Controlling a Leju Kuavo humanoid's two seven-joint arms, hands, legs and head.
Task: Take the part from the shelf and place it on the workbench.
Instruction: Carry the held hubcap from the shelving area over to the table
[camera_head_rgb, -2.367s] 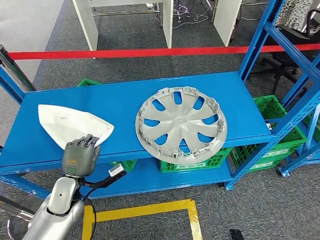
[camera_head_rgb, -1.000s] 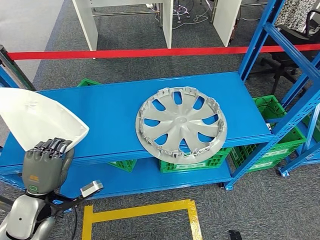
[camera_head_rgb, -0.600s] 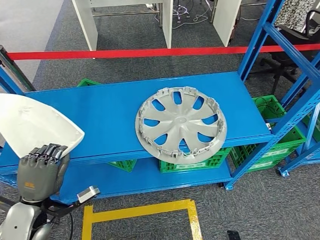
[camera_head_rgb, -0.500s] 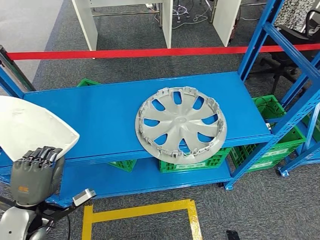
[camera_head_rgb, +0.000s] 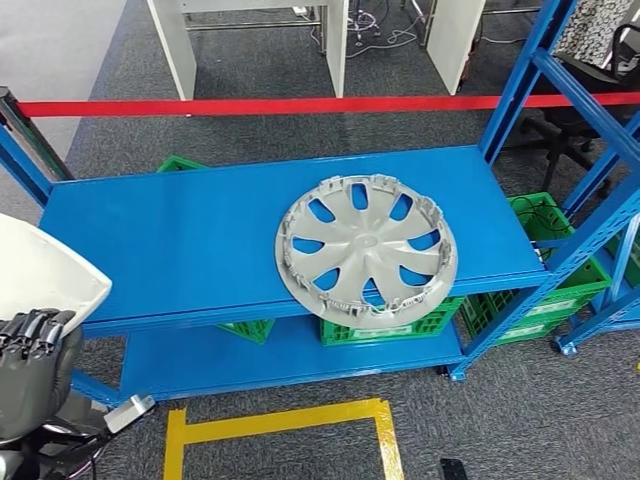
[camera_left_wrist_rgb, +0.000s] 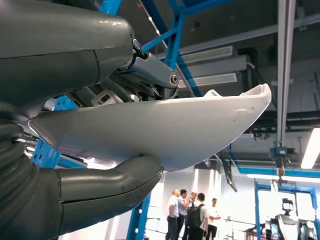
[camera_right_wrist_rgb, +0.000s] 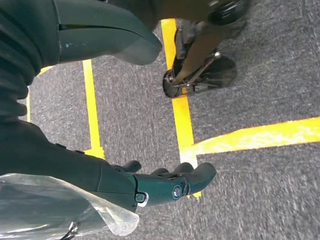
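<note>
At about eight o'clock in the head view, the left hand (camera_head_rgb: 30, 370) holds the white part (camera_head_rgb: 41, 280) clear of the blue shelf (camera_head_rgb: 189, 240), which lies just to its three o'clock. The part sits above the knuckles, its pointed tip aimed toward the shelf's near edge. In the left wrist view the part (camera_left_wrist_rgb: 158, 130) is clamped between the dark fingers (camera_left_wrist_rgb: 151, 75) on one face and the thick thumb (camera_left_wrist_rgb: 109, 190) on the other, its far end reaching well past the fingertips.

At the centre, a silver hubcap (camera_head_rgb: 367, 247) lies flat on the shelf, overhanging the near edge. Green crates (camera_head_rgb: 389, 325) stand below it, with yellow floor tape (camera_head_rgb: 287, 415) at six o'clock and red tape (camera_head_rgb: 302, 104) at twelve.

The right hand (camera_right_wrist_rgb: 113, 170) hangs over grey carpet (camera_right_wrist_rgb: 245, 90), fingers spread and holding nothing.
</note>
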